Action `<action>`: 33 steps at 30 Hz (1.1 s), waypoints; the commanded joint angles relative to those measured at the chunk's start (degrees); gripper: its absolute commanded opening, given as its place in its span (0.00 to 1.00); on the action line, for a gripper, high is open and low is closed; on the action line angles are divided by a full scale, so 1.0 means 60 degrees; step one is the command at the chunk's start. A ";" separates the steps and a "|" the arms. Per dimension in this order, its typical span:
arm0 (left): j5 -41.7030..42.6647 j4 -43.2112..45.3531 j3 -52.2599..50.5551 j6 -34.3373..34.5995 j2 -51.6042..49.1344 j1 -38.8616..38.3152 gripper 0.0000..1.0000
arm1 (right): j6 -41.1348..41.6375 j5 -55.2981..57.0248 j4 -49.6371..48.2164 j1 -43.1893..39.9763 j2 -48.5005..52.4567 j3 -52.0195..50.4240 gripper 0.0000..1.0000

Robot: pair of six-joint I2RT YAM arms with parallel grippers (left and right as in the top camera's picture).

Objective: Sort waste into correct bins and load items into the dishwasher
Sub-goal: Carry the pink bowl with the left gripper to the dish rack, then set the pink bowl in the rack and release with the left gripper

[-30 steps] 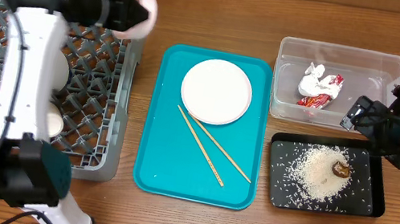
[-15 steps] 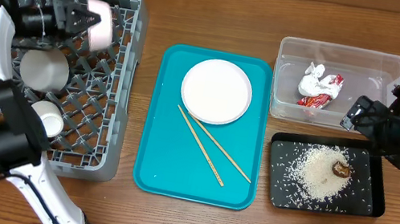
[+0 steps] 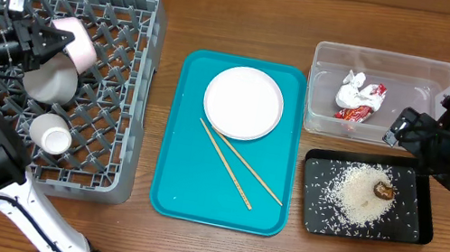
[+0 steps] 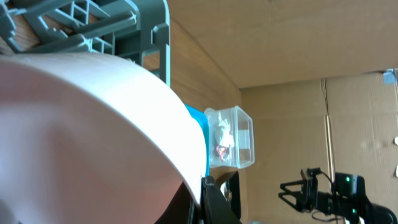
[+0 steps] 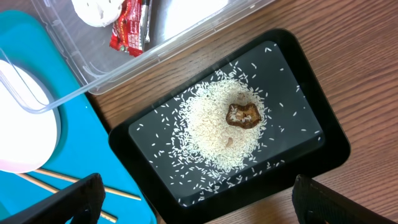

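My left gripper is shut on a small pale pink plate, held tilted on edge over the back middle of the grey dish rack. In the left wrist view the plate fills the frame beside my finger. A white bowl and a small cup sit in the rack. The large plate and two chopsticks lie on the teal tray. My right gripper is open and empty above the black tray.
The clear tub holds the white tissue and the red-and-white wrapper. The black tray holds rice and a brown lump. Bare wooden table lies between the rack and the teal tray.
My left arm has swung left and down with the small plate, from the rack's back right corner to over its middle. The right arm has not moved.
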State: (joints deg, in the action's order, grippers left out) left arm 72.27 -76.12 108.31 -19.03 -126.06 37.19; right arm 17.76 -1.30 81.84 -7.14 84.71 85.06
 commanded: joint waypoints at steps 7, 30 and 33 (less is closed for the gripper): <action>0.3053 -0.0739 -0.0033 -0.2113 0.0178 -0.0412 0.04 | 0.0007 -0.0047 -0.0026 -0.0036 -0.0062 0.0087 0.98; -0.1803 0.0648 -0.0036 -0.2116 0.0168 -0.1596 0.04 | 0.0007 -0.0047 0.0073 -0.0036 -0.0062 0.0087 0.98; -0.2273 0.0586 -0.0044 -0.2116 0.0153 -0.1559 0.04 | 0.0011 -0.0047 0.0106 -0.0036 -0.0062 0.0087 0.98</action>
State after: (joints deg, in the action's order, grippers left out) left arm 68.36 -72.03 108.27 -30.68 -125.58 27.35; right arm 17.78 -1.30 82.50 -7.14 84.71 85.06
